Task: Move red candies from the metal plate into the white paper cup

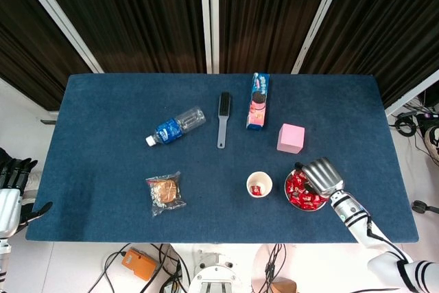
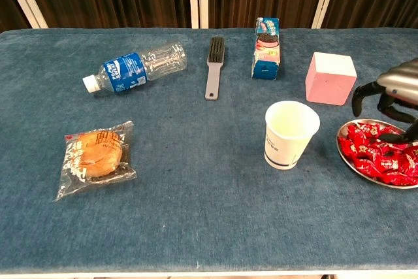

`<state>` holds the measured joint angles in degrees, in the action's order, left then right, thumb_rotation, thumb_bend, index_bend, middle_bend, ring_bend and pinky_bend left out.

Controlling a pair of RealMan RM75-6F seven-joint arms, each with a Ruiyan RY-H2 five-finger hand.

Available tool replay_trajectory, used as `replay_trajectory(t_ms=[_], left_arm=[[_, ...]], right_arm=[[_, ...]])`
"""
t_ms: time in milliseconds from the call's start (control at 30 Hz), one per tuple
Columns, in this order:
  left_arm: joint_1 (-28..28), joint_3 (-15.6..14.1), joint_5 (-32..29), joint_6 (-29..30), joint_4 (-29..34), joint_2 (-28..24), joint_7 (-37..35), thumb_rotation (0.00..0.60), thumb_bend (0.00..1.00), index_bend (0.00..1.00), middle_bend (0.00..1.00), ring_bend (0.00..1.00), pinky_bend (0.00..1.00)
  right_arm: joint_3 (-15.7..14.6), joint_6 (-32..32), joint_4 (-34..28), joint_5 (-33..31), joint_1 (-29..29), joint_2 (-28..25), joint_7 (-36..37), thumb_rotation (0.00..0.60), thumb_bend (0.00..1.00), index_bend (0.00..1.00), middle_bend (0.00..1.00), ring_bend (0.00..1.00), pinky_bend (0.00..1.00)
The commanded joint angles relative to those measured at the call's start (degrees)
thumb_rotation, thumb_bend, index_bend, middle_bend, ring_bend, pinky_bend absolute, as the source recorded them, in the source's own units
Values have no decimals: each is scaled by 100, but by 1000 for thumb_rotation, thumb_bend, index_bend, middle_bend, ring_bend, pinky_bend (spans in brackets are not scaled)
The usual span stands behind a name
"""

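On the big blue tabletop (image 1: 103, 121) sit many things. By the far edge lie a water bottle (image 1: 175, 126), a cookie box (image 1: 258, 101) and a brush (image 1: 223, 119), well apart from the job. A pink block (image 1: 291, 138) sits close behind the plate. A bagged bun (image 1: 164, 191) lies near the front.

Over on the right, the right hand (image 1: 321, 175) hangs over the metal plate (image 2: 345, 157), fingers bent down and apart, holding nothing. It looks ready to pick a candy. The left hand (image 1: 10, 178) waits off the tabletop's edge; I cannot tell if it is open.

The white paper cup (image 2: 290, 134) stands just beside the plate, so the trip is short. Red candies (image 2: 381, 155) fill the plate. One candy (image 1: 256, 189) lies inside the cup.
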<state>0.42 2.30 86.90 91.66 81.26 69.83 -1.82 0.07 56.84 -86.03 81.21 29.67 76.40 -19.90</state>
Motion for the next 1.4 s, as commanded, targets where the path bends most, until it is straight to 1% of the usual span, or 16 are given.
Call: replay_trajectory(t_ms=[33, 500, 733, 900, 1000, 1100, 1267, 1400], left_arm=[[12, -5, -8, 4, -1, -3, -8, 600, 0, 123, 111, 0, 0], [19, -4, -45, -34, -101, 32, -63, 600, 0, 123, 111, 0, 0], [14, -7, -65, -74, -167, 59, -99, 600, 0, 123, 111, 0, 0], [14, -2, -73, -81, -206, 62, -128, 600, 0, 123, 111, 0, 0], [20, -5, -79, -83, -230, 72, -155, 600, 0, 123, 111, 0, 0], [30, -11, -81, -79, -259, 87, -178, 600, 0, 123, 111, 0, 0], [30, -15, -68, -77, -296, 114, -209, 600, 0, 123, 111, 0, 0], [16, -10, -35, -60, -307, 125, -221, 600, 0, 123, 111, 0, 0]], right_arm=[[-1, -109, 104, -38, 65, 101, -28, 600, 422, 469, 902, 1000, 1000], [19, -321, 247, -254, 150, 308, -164, 600, 423, 490, 902, 1000, 1000], [44, -389, 269, -303, 215, 375, -215, 600, 446, 511, 902, 1000, 1000], [53, -428, 297, -308, 270, 435, -266, 600, 514, 567, 902, 1000, 1000], [56, -413, 318, -310, 277, 467, -279, 600, 593, 644, 902, 1000, 1000], [42, -314, 298, -254, 243, 451, -241, 600, 647, 694, 902, 1000, 1000], [-6, -39, 159, -95, 123, 281, -153, 600, 658, 729, 902, 1000, 1000], [-44, 284, -105, 102, -5, 21, -119, 600, 660, 734, 902, 1000, 1000]])
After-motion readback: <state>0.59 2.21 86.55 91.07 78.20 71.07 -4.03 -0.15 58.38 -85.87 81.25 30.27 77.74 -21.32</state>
